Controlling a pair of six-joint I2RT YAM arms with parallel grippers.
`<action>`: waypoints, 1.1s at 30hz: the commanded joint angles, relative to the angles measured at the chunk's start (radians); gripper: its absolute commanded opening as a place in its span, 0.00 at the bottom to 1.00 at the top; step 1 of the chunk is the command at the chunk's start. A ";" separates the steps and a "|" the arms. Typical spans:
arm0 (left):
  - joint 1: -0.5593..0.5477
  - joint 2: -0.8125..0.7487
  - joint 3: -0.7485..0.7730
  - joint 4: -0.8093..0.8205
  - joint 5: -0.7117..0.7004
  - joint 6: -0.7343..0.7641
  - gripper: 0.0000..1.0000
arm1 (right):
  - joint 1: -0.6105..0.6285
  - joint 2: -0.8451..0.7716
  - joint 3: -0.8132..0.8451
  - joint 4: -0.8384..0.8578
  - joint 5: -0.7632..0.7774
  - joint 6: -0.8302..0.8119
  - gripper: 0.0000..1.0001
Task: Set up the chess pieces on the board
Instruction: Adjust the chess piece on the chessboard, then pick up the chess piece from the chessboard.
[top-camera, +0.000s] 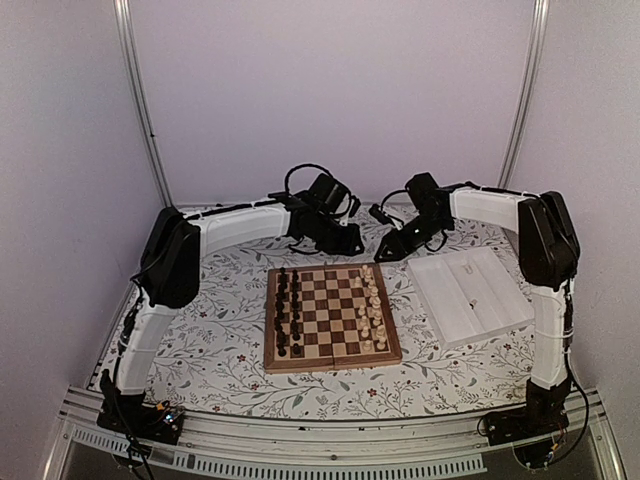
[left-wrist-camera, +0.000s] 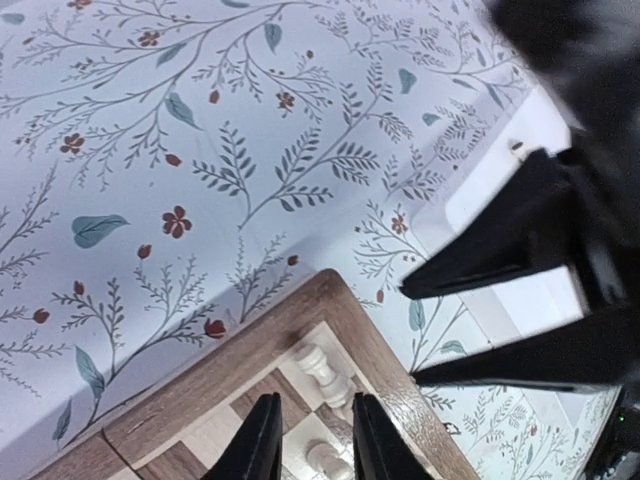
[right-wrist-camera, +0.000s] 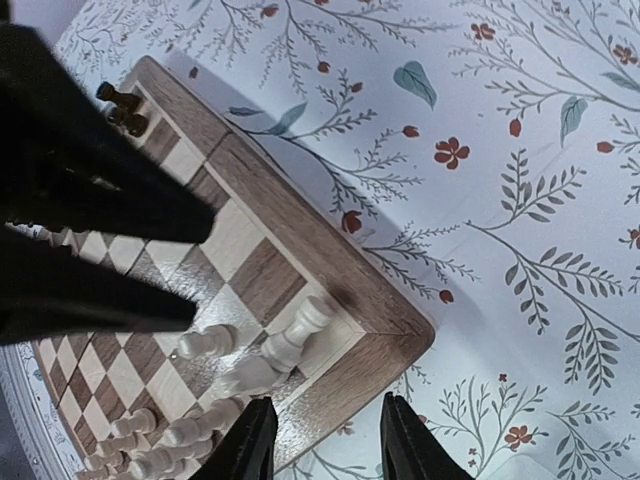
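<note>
The board (top-camera: 332, 352) lies mid-table, with the cream chess pieces (top-camera: 372, 305) lined up in its two right-hand columns. Both grippers hover over its far right corner. My left gripper (top-camera: 356, 246) is open, and in the left wrist view its gripper (left-wrist-camera: 315, 445) has narrowly parted jaws just short of a cream rook (left-wrist-camera: 322, 370) on the corner square. My right gripper (top-camera: 384, 252) is also open. In the right wrist view that gripper (right-wrist-camera: 325, 445) hangs over the board's rim (right-wrist-camera: 385, 345) beside the same rook (right-wrist-camera: 297, 335). Neither gripper holds anything.
Dark pieces (top-camera: 289, 310) fill the board's two left columns. A white ridged tray (top-camera: 470, 295) lies right of the board. The two arms' fingers (left-wrist-camera: 490, 260) nearly meet over the corner. A floral cloth (top-camera: 220, 345) covers the table.
</note>
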 joint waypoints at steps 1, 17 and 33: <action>0.022 0.036 0.020 0.023 -0.031 -0.071 0.28 | 0.001 -0.100 -0.030 0.034 -0.080 -0.020 0.40; 0.051 -0.133 -0.261 0.158 -0.059 -0.121 0.29 | 0.114 0.014 0.047 -0.045 0.089 0.010 0.48; 0.052 -0.157 -0.289 0.180 -0.041 -0.119 0.29 | 0.114 0.026 0.044 -0.053 0.162 0.027 0.18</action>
